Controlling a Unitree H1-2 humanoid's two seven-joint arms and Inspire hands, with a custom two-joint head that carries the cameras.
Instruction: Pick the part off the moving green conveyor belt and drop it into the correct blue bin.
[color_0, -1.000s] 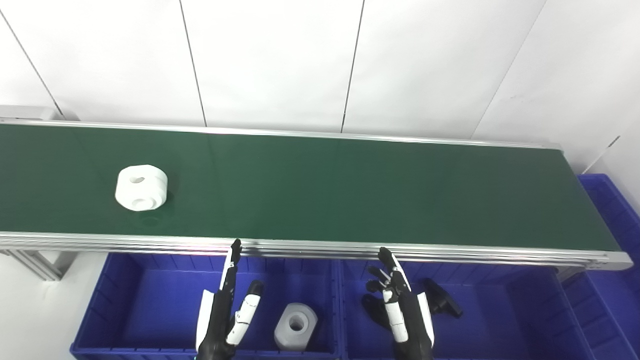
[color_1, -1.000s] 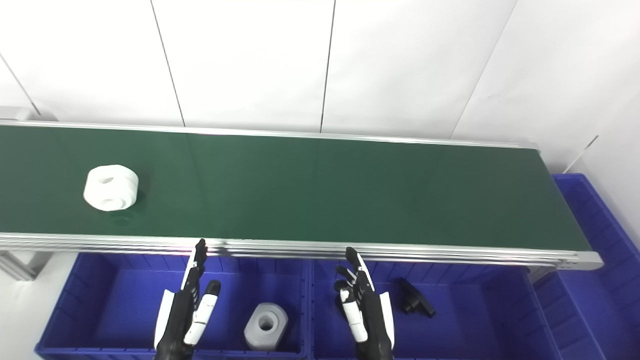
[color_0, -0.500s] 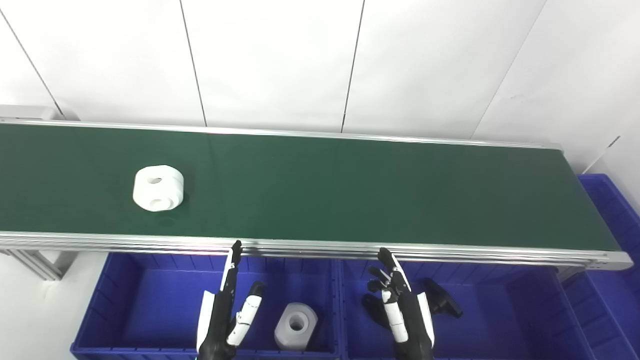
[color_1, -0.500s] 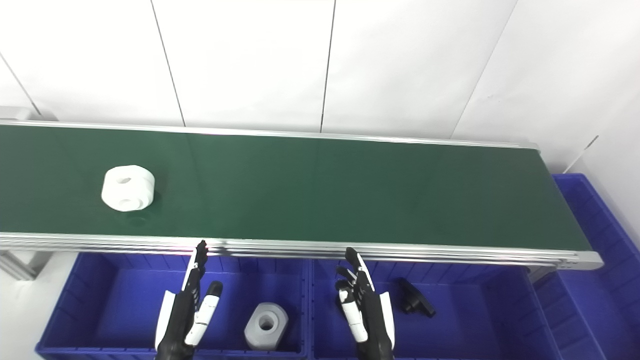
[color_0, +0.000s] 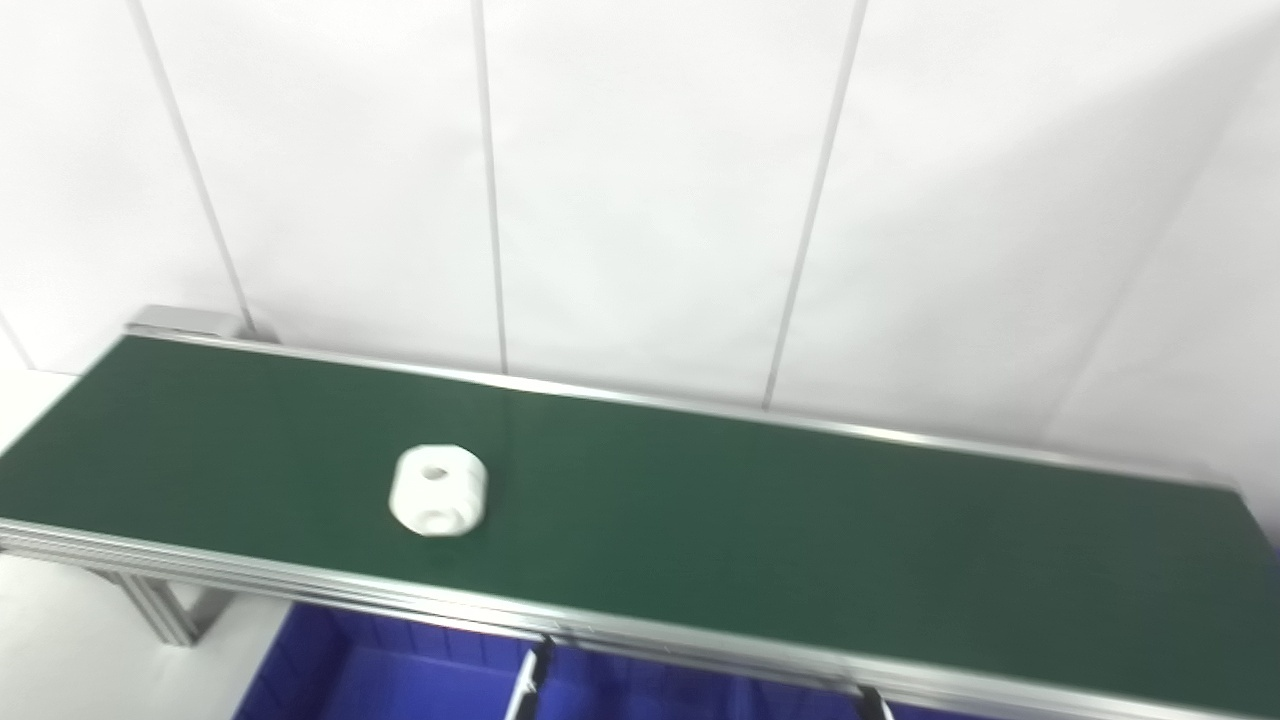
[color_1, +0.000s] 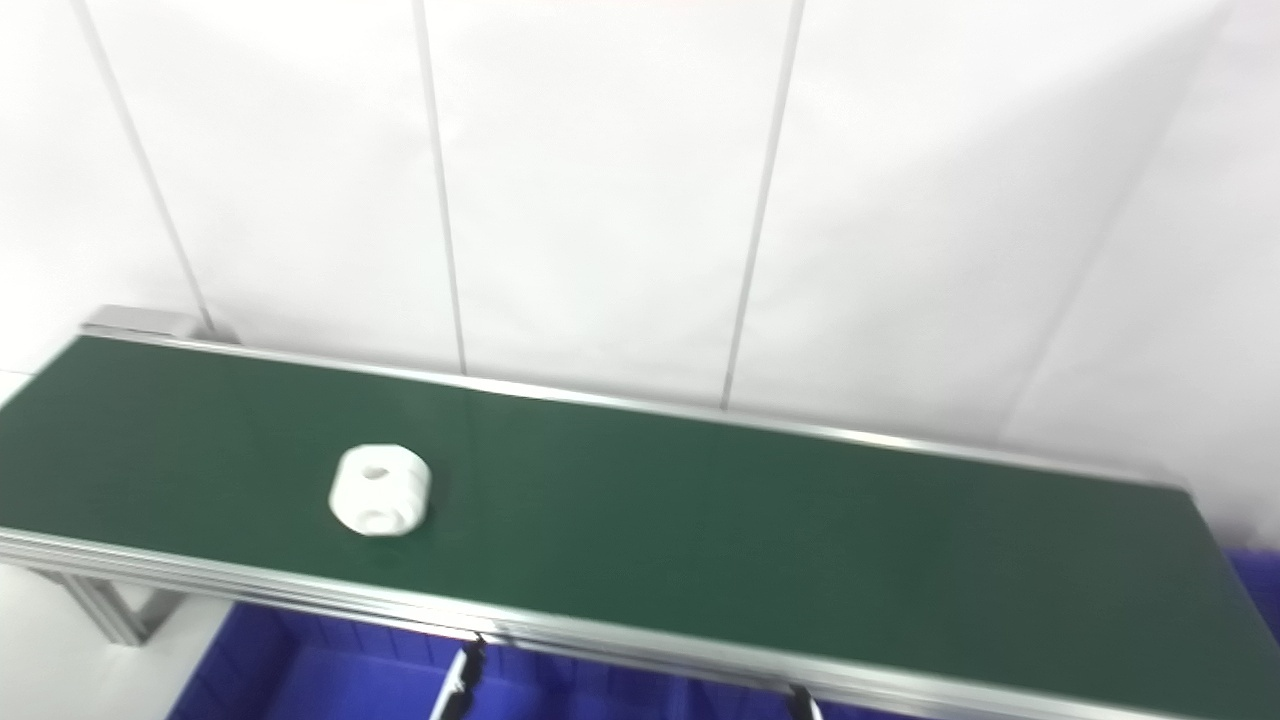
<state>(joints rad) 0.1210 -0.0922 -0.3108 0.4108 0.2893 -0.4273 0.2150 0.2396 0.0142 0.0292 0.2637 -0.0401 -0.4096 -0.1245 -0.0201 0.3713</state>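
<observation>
A white round part with holes (color_0: 438, 490) lies on the green conveyor belt (color_0: 800, 540), left of its middle, toward the near edge; it also shows in the right eye view (color_1: 380, 489). Only a fingertip of my left hand (color_0: 527, 685) and of my right hand (color_0: 874, 704) pokes up at the bottom edge, below the belt's near rail. Both are apart from the part. The rest of each hand is out of the picture. A strip of the blue bin (color_0: 390, 675) shows under the belt.
The belt's silver near rail (color_0: 300, 580) runs across the lower picture, with a grey frame leg (color_0: 160, 615) at the left. A white panelled wall (color_0: 640, 200) stands behind the belt. A corner of another blue bin (color_1: 1262, 585) shows at the far right.
The camera has tilted up, so the belt sits lower and the bins and hands have dropped almost out of view. The white part has ridden further right along the belt.
</observation>
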